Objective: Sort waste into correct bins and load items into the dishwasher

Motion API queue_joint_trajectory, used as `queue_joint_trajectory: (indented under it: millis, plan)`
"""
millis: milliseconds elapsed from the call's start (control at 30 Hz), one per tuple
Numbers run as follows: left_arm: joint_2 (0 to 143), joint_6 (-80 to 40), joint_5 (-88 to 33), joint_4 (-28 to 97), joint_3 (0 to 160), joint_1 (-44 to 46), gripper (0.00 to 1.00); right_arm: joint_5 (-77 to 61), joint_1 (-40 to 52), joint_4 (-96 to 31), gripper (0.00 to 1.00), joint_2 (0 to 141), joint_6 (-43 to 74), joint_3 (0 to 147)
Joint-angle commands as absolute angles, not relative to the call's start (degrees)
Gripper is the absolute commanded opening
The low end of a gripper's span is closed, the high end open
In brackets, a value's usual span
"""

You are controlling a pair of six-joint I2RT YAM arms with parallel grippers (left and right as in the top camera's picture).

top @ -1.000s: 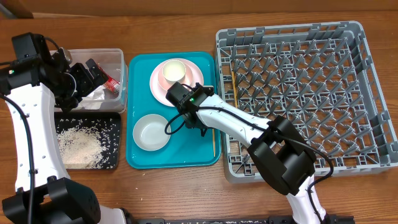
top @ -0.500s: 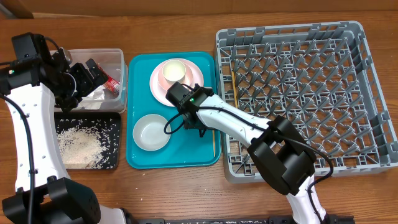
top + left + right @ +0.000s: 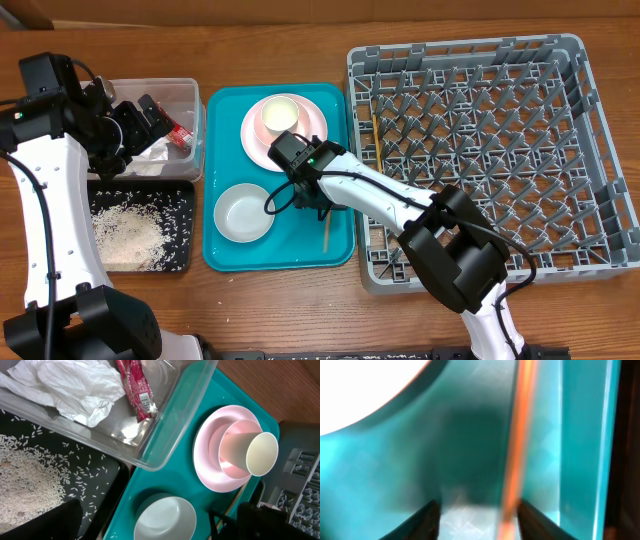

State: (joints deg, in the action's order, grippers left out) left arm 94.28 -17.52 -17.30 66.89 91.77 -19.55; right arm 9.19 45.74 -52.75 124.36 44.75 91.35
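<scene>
Right gripper sits low over the teal tray, its jaws spread. One wooden chopstick lies on the tray floor and passes between the fingers. It lies close to one finger and is not clamped, though the wrist view is blurred. Left gripper hangs above the clear tub, jaws wide apart and holding nothing. Inside the tub lie the crumpled napkin and, just beside it, the red-and-white wrapper. The black tray, touching the tub's near side, holds the rice. On the teal tray, a cup sits on the pink plate, and a pale bowl rests near the right gripper. A second chopstick lies in the grey dish rack, along its left edge.
</scene>
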Motion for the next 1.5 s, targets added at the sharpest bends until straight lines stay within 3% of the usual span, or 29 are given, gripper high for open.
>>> queue_joint_trajectory:
  millis: [0,567,1000,1467]
  plan:
    - [92.9,-16.3,-17.1,67.0,92.7,-19.5,1.00,7.8,45.6,-52.7,0.40,124.5,45.0,90.1]
    - [92.9,-16.3,-17.1,67.0,92.7,-19.5,1.00,7.4,45.6,-52.8,0.04,124.5,45.0,90.3]
    - [92.9,-16.3,-17.1,67.0,92.7,-19.5,1.00,8.1,43.5,-65.4,0.04,123.1,44.5,103.3]
    - [92.9,-16.3,-17.1,67.0,92.7,-19.5,1.00,13.8,39.6,-74.0,0.04,115.1,27.4,110.6]
